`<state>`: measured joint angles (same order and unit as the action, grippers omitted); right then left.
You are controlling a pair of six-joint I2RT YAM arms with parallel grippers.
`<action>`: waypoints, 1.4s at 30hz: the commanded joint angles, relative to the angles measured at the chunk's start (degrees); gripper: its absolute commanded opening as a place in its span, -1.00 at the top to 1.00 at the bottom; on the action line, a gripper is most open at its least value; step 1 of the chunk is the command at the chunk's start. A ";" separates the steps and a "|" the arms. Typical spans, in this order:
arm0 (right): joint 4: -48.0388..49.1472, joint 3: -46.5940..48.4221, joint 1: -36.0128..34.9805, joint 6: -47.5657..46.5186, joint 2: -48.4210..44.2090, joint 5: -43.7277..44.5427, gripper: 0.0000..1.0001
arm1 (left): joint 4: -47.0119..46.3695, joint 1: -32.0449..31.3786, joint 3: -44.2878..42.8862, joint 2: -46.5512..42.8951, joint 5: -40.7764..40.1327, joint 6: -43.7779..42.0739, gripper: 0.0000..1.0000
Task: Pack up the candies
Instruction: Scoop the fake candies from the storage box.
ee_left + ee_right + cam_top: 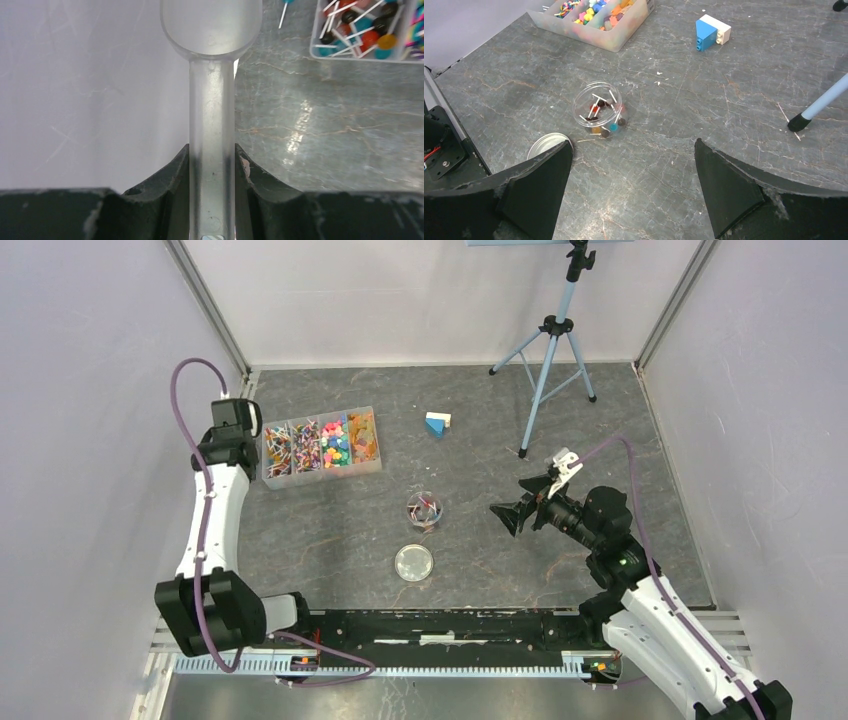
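The candies (335, 442) fill a clear compartment box (322, 472) at the back left; the left wrist view shows small round sweets on white sticks (370, 37) in one compartment. A few more lie in a small clear jar (425, 508) at mid-table, also seen in the right wrist view (597, 107). My left gripper (211, 150) is shut on the handle of a clear plastic scoop (211, 30), whose bowl looks empty, just left of the box (236, 428). My right gripper (634, 170) is wide open and empty, to the right of the jar (512, 508).
The jar's round lid (414, 562) lies flat just in front of the jar, also visible in the right wrist view (544, 145). A blue-and-white block (437, 423) sits behind the jar. A tripod (550, 350) stands at the back right. Walls enclose three sides.
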<state>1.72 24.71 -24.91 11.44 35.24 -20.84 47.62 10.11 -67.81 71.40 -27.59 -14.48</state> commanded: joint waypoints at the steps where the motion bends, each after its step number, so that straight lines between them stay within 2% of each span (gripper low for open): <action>1: 0.83 1.22 -0.22 -2.04 -0.96 -0.34 -0.96 | -14.76 0.69 7.85 1.65 -7.37 -11.87 0.95; 7: -0.12 1.35 -0.51 -2.49 -1.38 -0.01 -0.96 | -28.96 4.58 20.22 2.01 -4.14 -20.43 0.95; 11: -0.40 1.24 -0.49 -2.82 -1.71 0.94 -0.96 | -32.02 7.18 24.36 2.25 1.12 -24.35 0.95; 18: 0.68 0.18 -0.47 -2.93 -0.97 1.55 -0.96 | -35.48 7.89 32.08 -2.07 9.47 -40.26 0.95; 22: 1.17 -0.39 -0.55 -2.81 -0.30 1.07 -0.96 | -36.31 10.01 30.50 -0.82 11.34 -44.49 0.95; 27: 1.36 -0.89 -0.51 -2.95 -0.09 1.10 -0.96 | -34.42 11.74 24.85 2.13 11.83 -41.64 0.95; 31: 1.69 -0.96 -0.44 -3.06 0.52 1.27 -0.96 | -37.98 11.96 25.11 3.87 7.97 -43.54 0.95; 42: 2.36 -0.98 -0.47 -2.72 2.98 0.16 -0.96 | -42.48 12.26 23.49 9.20 10.71 -46.23 0.95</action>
<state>1.69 23.75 -25.12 9.26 37.82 -20.51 9.23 22.06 -41.54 79.83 -18.33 -56.07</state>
